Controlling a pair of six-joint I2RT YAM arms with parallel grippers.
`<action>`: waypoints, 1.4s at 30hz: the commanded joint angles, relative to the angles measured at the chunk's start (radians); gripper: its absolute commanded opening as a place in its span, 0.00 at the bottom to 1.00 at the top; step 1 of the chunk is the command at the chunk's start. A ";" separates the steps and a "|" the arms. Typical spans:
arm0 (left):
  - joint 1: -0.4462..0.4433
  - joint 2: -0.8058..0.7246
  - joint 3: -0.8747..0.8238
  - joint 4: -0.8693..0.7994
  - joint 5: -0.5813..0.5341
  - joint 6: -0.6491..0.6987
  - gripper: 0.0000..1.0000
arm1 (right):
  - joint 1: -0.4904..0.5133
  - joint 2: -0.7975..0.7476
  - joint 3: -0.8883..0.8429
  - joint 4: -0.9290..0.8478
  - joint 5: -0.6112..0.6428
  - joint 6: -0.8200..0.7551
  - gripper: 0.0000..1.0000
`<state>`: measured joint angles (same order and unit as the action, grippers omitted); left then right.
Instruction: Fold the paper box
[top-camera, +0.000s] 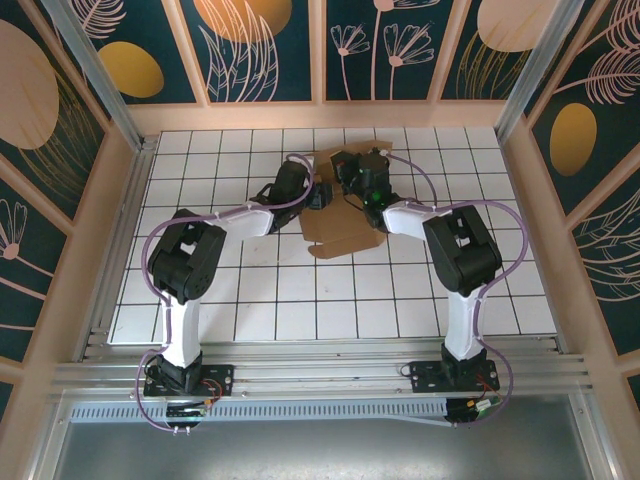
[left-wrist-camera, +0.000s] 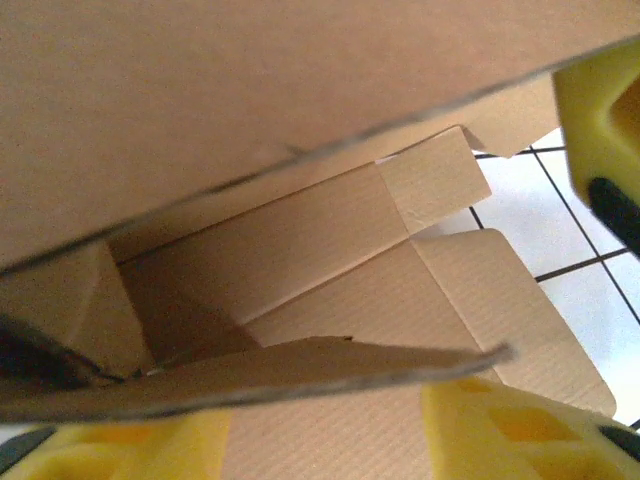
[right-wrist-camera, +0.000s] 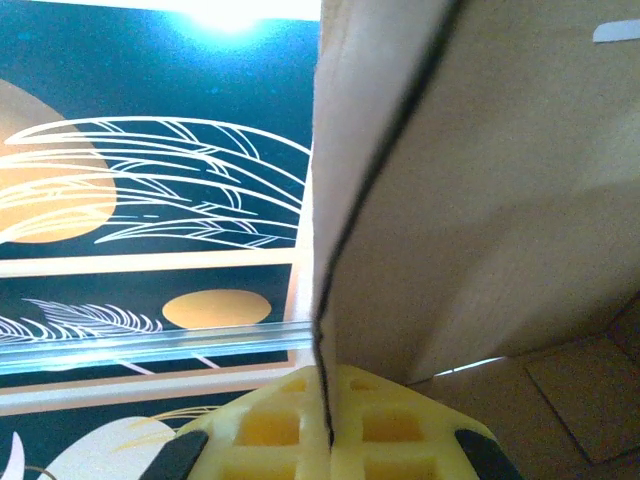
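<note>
R gripper (right-wrist-camera: 325, 400) is clamped shut on an upright panel of the paper box (top-camera: 338, 238). L gripper (left-wrist-camera: 550, 280) is seen w/ pads apart, box flaps lying between them, none pinched. Box is found partly folded on the gridded table (top-camera: 200, 300), mid-width, nearer its far edge.

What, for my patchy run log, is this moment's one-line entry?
stage: mid-fold | paper box: flaps up | left tool: open | right tool: shut on paper box

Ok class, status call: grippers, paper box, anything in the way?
Left gripper open. Right gripper shut on paper box flap. Box partly folded. No obstruction seen.
</note>
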<state>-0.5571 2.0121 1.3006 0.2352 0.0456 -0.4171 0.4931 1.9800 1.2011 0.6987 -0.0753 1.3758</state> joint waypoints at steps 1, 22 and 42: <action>0.005 -0.096 -0.031 0.034 -0.015 0.087 0.61 | -0.003 -0.047 -0.022 -0.072 0.003 -0.051 0.03; 0.177 -0.379 -0.262 -0.013 0.107 0.332 0.73 | -0.033 -0.043 -0.017 -0.109 -0.009 -0.068 0.03; 0.184 0.043 0.094 -0.072 0.371 0.494 0.56 | -0.022 -0.030 0.014 -0.102 -0.057 -0.029 0.04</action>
<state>-0.3740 2.0193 1.3445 0.1448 0.3607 0.0563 0.4664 1.9583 1.2015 0.6346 -0.1097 1.3453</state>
